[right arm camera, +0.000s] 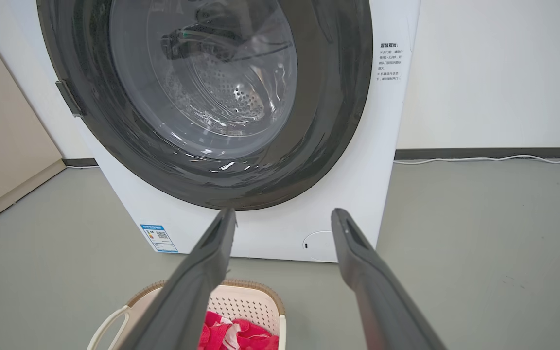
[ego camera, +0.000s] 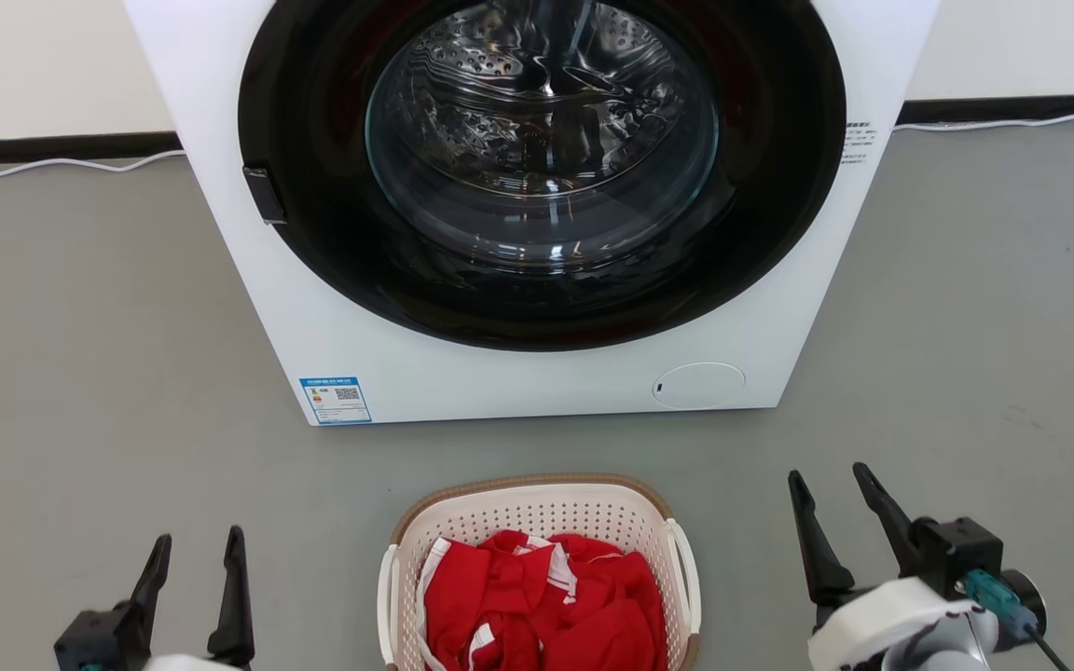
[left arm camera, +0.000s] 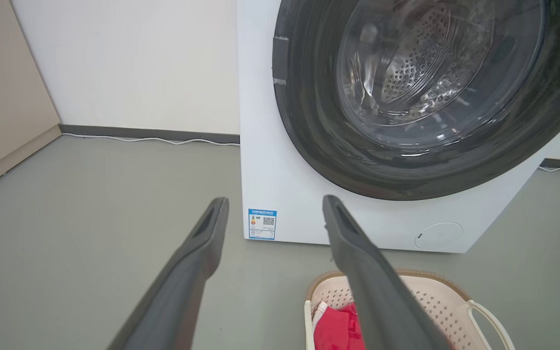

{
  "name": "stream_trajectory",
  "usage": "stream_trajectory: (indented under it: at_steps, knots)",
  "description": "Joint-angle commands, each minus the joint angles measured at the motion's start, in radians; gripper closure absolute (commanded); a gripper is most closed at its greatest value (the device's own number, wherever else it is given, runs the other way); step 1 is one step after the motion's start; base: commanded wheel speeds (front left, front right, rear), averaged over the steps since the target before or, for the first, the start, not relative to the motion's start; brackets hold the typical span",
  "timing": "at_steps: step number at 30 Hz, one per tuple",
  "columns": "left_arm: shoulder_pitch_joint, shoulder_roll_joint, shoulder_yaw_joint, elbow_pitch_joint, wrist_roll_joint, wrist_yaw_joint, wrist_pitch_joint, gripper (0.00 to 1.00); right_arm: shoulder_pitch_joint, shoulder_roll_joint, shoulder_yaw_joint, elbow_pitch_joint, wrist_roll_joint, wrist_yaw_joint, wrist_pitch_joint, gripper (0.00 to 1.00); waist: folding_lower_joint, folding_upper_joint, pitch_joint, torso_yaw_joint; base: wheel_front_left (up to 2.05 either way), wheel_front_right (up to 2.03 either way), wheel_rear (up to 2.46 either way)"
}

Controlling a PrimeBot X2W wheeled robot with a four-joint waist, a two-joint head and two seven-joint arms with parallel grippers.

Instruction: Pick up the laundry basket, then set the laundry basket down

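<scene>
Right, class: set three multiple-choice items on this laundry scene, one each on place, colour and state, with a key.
1. Where is the laundry basket relative to the washer? A on top of it; B on the floor in front of it; C inside it.
2. What colour is the clothing in the basket? A blue; B green; C red.
3. How is the left pincer? A open and empty; B shut on the basket; C shut on the clothing.
Key: 1 B, it sits on the grey floor before the washer; 2 C, red cloth with white trim; 3 A, jaws apart beside the basket.
</scene>
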Motion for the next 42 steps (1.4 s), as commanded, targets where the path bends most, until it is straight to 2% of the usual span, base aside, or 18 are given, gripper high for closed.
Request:
stream_trajectory:
  at_steps: [1, 19, 37, 38, 42]
  knots:
    - [0.005, 0.007, 0.049, -0.043, 0.016, -0.009, -0.005, 0.0, 0.014, 0.0, 0.007, -0.046, -0.01, -0.004, -0.012, 0.0, 0.0, -0.0001, -0.002, -0.003, 0.0, 0.0, 0.0]
    - [0.106, -0.039, 0.093, -0.123, 0.052, -0.031, -0.005, 0.0, 0.123, 0.0, -0.024, -0.146, -0.015, -0.004, -0.012, 0.0, 0.0, -0.0001, -0.009, -0.009, 0.0, 0.0, 0.0]
    - [0.117, -0.014, 0.049, -0.121, 0.009, -0.032, -0.005, 0.0, 0.136, 0.0, -0.024, -0.147, -0.012, -0.004, -0.012, 0.0, 0.0, -0.0001, 0.0, -0.017, 0.0, 0.0, 0.0]
    - [0.141, -0.033, 0.019, -0.096, 0.013, -0.026, 0.0, 1.0, 0.146, 0.005, -0.045, -0.121, -0.014, 0.0, 0.0, 1.0, 0.0, -0.0001, 0.0, -0.017, 0.0, 0.0, 0.0]
    - [0.146, -0.056, 0.016, -0.053, 0.01, -0.026, 0.002, 1.0, 0.165, 0.015, -0.042, -0.084, -0.01, 0.0, 0.002, 1.0, 0.0, -0.0001, 0.0, -0.017, 0.0, 0.0, 0.0]
